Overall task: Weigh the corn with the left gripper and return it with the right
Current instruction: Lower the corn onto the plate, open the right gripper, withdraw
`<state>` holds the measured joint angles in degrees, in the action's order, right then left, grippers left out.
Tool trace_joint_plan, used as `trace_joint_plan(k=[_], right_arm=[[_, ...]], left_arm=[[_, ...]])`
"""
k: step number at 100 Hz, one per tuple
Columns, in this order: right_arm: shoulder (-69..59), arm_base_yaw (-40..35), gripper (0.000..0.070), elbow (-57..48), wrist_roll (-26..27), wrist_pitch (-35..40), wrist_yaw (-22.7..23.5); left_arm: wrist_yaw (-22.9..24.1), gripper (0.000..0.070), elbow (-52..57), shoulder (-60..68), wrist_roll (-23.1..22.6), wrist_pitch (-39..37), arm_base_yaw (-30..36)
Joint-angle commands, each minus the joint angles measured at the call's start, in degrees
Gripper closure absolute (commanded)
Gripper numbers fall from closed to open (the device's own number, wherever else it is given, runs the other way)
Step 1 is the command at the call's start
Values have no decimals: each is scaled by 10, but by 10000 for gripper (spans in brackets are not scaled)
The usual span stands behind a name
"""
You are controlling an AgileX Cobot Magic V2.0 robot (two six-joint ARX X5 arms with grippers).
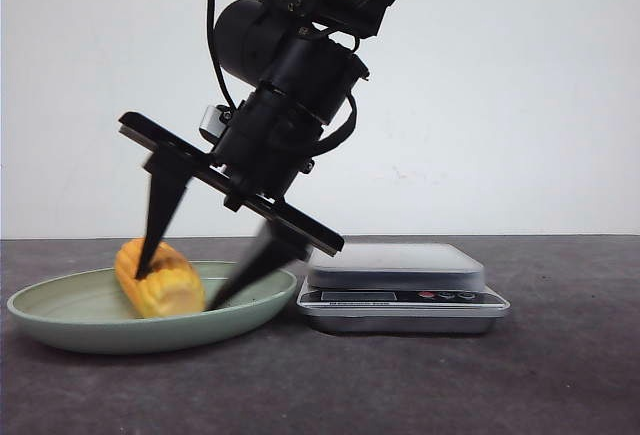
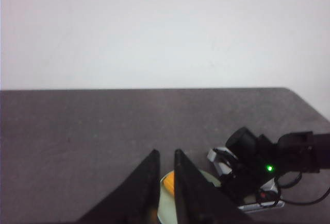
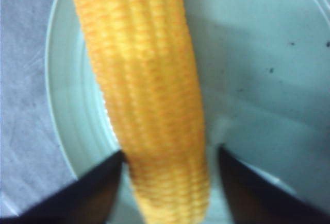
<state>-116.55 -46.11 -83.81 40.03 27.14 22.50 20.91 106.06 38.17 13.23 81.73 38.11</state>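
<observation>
The corn (image 1: 165,280), a stubby yellow-orange cob, lies in the pale green plate (image 1: 60,320) at the left. My right gripper (image 1: 180,290) reaches down into the plate and is open around the corn. One finger touches the corn and the other stands apart from it, blurred. In the right wrist view the corn (image 3: 139,80) lies between the spread fingers of the right gripper (image 3: 171,152) on the plate (image 3: 258,54). My left gripper (image 2: 165,153) is shut and empty, high and far from the plate, and is out of the front view. The corn (image 2: 169,182) shows small beyond its tips.
A silver kitchen scale (image 1: 400,275) with nothing on its platform stands just right of the plate, touching its rim. The dark grey table (image 1: 560,375) runs to a white wall. The right arm (image 2: 252,152) and the scale (image 2: 263,203) show in the left wrist view.
</observation>
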Motion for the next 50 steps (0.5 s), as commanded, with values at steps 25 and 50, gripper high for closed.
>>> trace_joint_plan(k=[25,50], right_arm=[[107,34,174,-11,-105,-64,-59],[306,30,694,-10,-298,-39,-114]], left_arm=[[1,684,-52,3,14,31,3],[3,684,-85,3,37,31,3]])
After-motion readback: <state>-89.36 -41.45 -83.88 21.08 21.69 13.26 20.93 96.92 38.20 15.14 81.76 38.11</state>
